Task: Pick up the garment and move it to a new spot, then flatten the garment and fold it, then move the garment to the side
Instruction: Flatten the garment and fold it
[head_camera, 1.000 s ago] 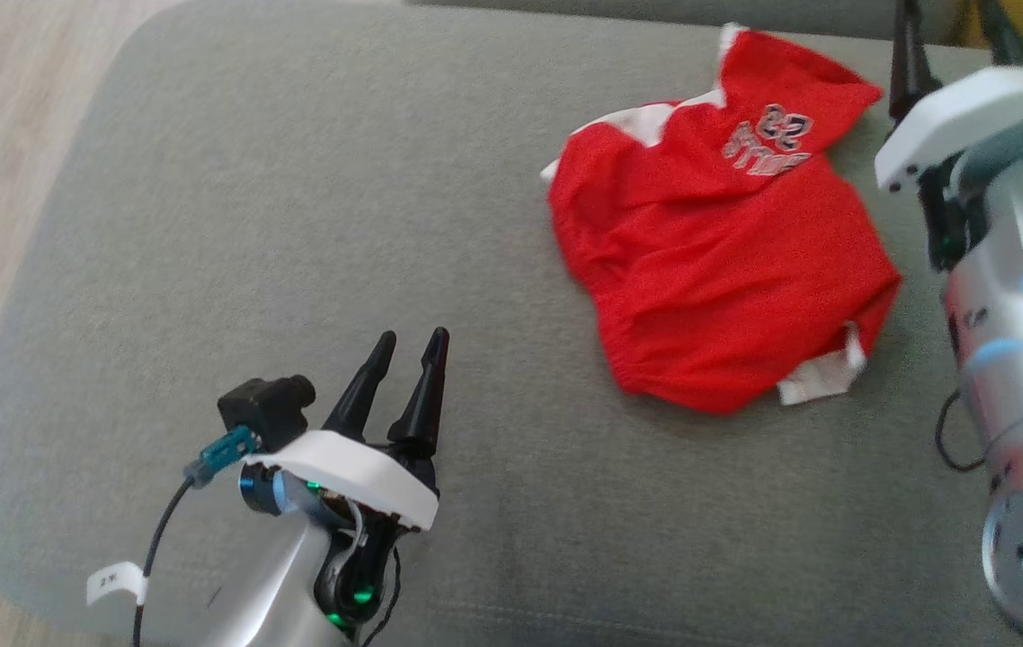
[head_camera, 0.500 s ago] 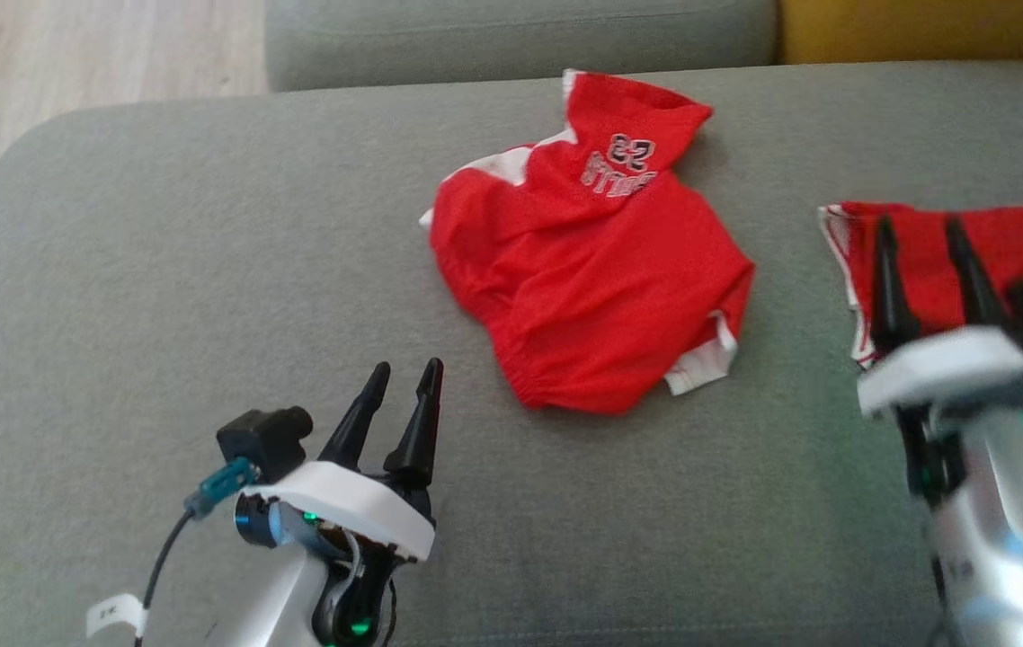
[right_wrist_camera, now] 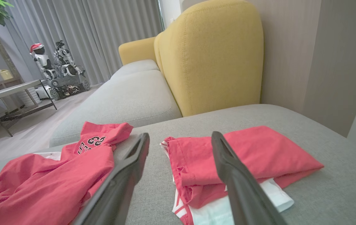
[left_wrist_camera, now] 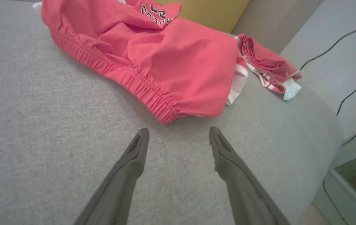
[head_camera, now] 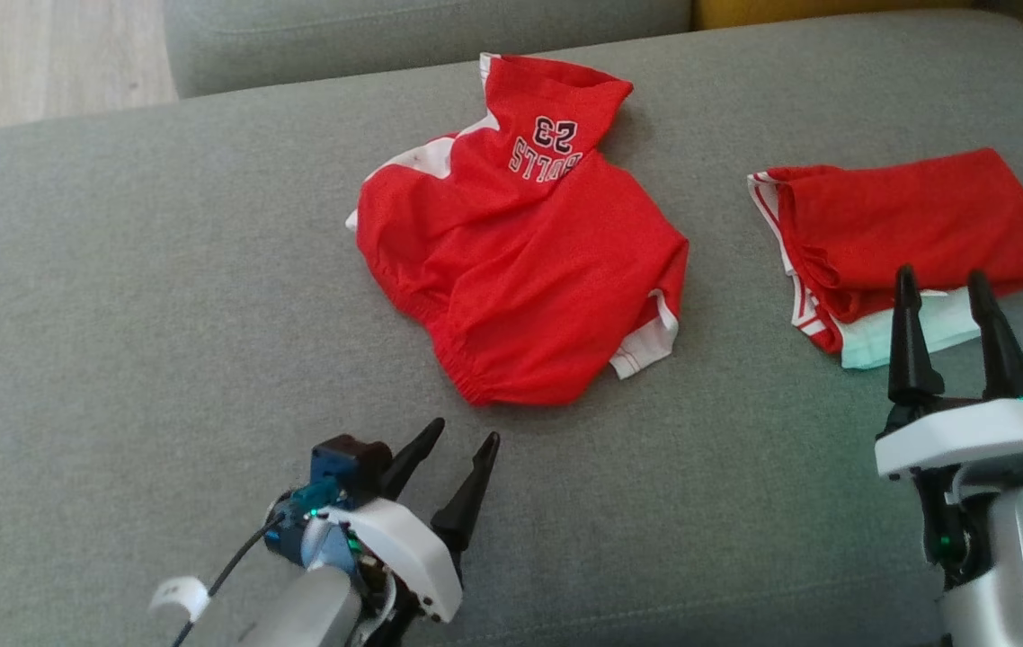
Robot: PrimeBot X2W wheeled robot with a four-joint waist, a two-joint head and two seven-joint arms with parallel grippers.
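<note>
The garment (head_camera: 520,261) is a pair of red shorts with white trim and "BULLS 23" print, lying crumpled in the middle of the grey cushion (head_camera: 116,270). In the left wrist view its elastic waistband edge (left_wrist_camera: 153,93) lies just beyond my fingertips. My left gripper (head_camera: 464,429) (left_wrist_camera: 178,130) stands open a little short of that hem, holding nothing. Open and holding nothing as well, my right gripper (head_camera: 941,272) (right_wrist_camera: 180,134) hovers at the near edge of a folded red garment. The shorts (right_wrist_camera: 49,181) lie to its left.
A folded red and white garment (head_camera: 907,216) (right_wrist_camera: 243,156) lies on the cushion's right part. A second grey cushion (head_camera: 422,36) and a yellow chair back (right_wrist_camera: 209,53) stand behind. Cables (left_wrist_camera: 353,90) hang past the cushion's right edge. Wooden floor (head_camera: 26,54) lies far left.
The head camera has swung, bringing the folded garment fully into view. My left gripper now sits closer to the shorts' hem. My right arm has settled at the lower right, fingers up.
</note>
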